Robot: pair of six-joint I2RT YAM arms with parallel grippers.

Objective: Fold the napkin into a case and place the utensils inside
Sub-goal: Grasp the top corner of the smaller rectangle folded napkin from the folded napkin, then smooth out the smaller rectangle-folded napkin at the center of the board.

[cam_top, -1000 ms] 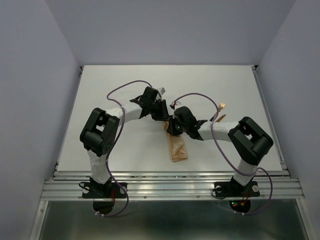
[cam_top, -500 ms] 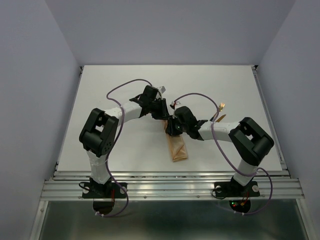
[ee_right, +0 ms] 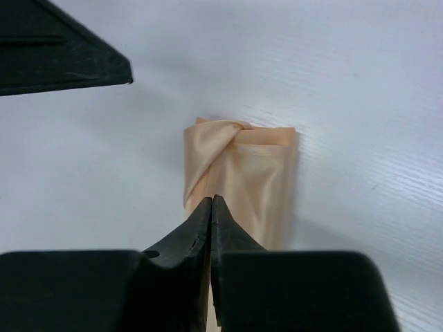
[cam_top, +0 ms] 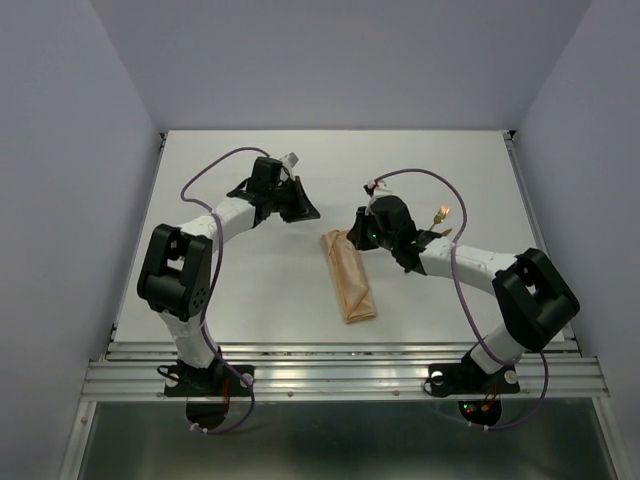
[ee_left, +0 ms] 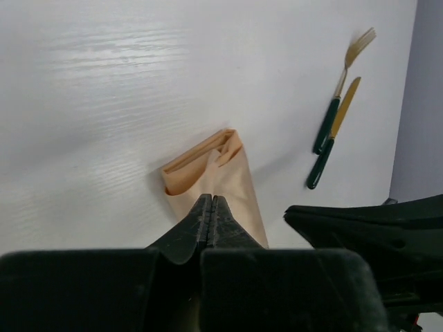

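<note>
Left end effector (cam_top: 308,211) and right end effector (cam_top: 352,238) hang clenched, empty, at 11 and 1 o'clock of the case (cam_top: 350,285), which lies flat mid-worktop (cam_top: 240,290). Folding seems done; next comes grasping the utensils (ee_left: 325,128) at 2 o'clock.

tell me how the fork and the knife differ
The fork ends in gold tines, the knife in a plain gold blade. In the left wrist view the fork reaches higher up the picture, the knife lower. Both have dark green handles and lie side by side, nearly parallel, on the table.
</note>
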